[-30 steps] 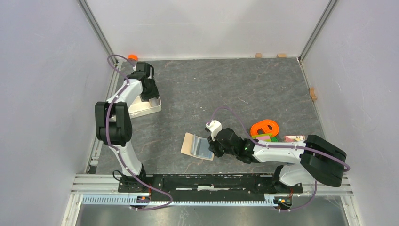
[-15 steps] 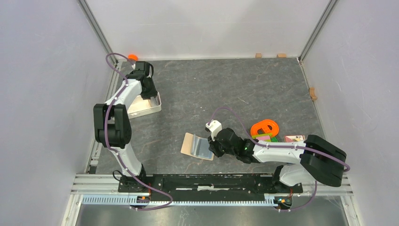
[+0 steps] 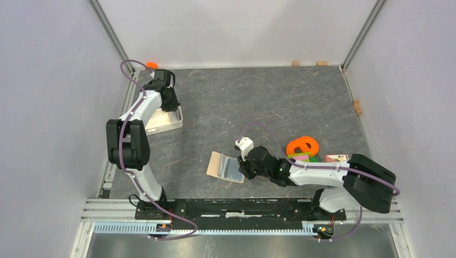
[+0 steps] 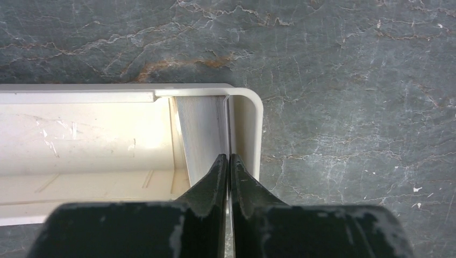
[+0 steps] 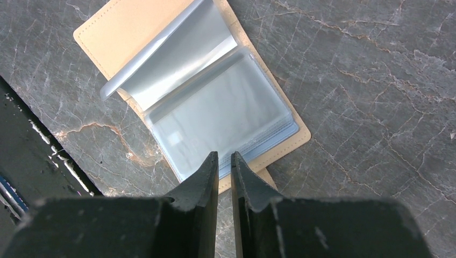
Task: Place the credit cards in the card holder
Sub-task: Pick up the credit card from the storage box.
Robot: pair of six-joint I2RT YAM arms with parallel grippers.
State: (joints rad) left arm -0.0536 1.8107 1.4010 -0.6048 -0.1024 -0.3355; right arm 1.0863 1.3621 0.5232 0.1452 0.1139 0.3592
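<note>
My left gripper (image 3: 172, 107) reaches down into the right end of the white tray (image 3: 159, 126). In the left wrist view the left gripper (image 4: 230, 156) is shut on the thin top edge of a pale credit card (image 4: 226, 126) that stands against the tray's end wall (image 4: 247, 129). More pale card surface (image 4: 199, 131) stands beside it. The card holder (image 3: 218, 163) lies open on the floor, tan cover (image 5: 126, 29) and blue-grey pockets (image 5: 215, 115) showing. My right gripper (image 5: 225, 155) rests its tips on the holder's near edge, jaws a narrow slit apart with nothing between them; it also shows from above (image 3: 245, 168).
An orange ring (image 3: 302, 144) and coloured bricks (image 3: 301, 157) lie just beyond the right forearm, with a small pale item with reddish print (image 3: 337, 158) to their right. An orange ball (image 3: 151, 65) sits at the back left corner. Small wooden blocks (image 3: 295, 63) line the walls.
The left gripper's jaws have closed on the card in the tray, and the left arm has shifted slightly. The right arm and the card holder have not moved.
</note>
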